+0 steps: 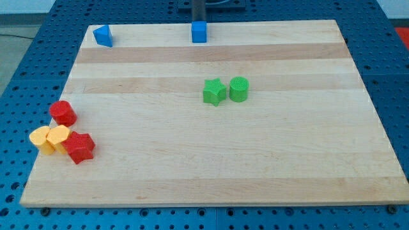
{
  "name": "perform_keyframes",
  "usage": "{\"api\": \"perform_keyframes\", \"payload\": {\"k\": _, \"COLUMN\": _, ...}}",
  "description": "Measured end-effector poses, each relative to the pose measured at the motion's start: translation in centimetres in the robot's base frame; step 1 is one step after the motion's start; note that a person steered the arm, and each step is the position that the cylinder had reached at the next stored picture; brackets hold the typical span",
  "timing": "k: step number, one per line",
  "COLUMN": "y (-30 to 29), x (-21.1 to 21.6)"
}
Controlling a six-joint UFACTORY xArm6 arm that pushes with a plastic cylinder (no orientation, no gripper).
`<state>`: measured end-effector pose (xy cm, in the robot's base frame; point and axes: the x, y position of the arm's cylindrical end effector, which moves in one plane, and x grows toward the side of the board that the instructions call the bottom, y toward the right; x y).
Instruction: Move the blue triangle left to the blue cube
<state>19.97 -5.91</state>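
The blue triangle [102,35] sits at the board's top left corner. The blue cube [199,32] sits at the top edge near the middle, well to the right of the triangle. My rod comes down from the view's top just behind the cube. My tip [198,21] is at the cube's far side, touching or nearly touching it; its very end is partly hidden by the cube. The tip is far from the blue triangle.
A green star [215,91] and a green cylinder [238,89] sit side by side near the board's middle. At the left edge are a red cylinder [63,113], two yellow blocks [41,139] [59,137] and a red star [79,147]. The wooden board [255,166] lies on a blue perforated table.
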Motion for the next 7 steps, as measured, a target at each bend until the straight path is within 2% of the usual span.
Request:
{"api": "perform_keyframes", "payload": {"k": 1, "y": -10.3, "x": 0.5}}
{"api": "perform_keyframes", "payload": {"k": 2, "y": -16.1, "x": -0.7}}
{"api": "perform_keyframes", "payload": {"k": 4, "y": -23.3, "x": 2.6}}
{"api": "perform_keyframes", "payload": {"k": 5, "y": -18.6, "x": 3.1}}
{"api": "perform_keyframes", "payload": {"k": 6, "y": -11.2, "x": 2.2}}
{"api": "perform_keyframes", "payload": {"k": 7, "y": -13.9, "x": 2.3}}
